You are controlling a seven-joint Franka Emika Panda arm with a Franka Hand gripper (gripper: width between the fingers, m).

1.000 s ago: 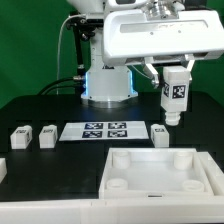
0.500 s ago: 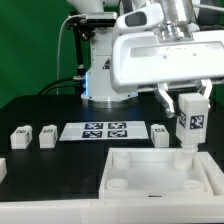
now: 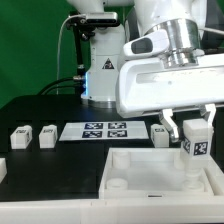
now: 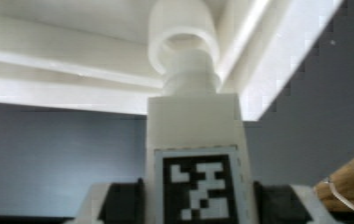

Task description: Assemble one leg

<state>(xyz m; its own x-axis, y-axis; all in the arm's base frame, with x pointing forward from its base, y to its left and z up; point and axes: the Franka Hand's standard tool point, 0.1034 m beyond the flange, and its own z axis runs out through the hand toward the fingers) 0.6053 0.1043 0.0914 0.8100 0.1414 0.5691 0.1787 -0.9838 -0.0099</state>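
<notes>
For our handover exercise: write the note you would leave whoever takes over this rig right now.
Jaws shut on the leg, held upright.
Its lower end is at the corner hole of the square white part, on the exterior view's right.
Done: leg picked up and lined up.
Left: seat and fasten it; whether it has entered, I cannot tell.

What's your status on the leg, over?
Gripper shut on the leg, held upright. Its tip at the corner hole of the white square part; seating unclear. Nothing seen blocking the hole.
</notes>
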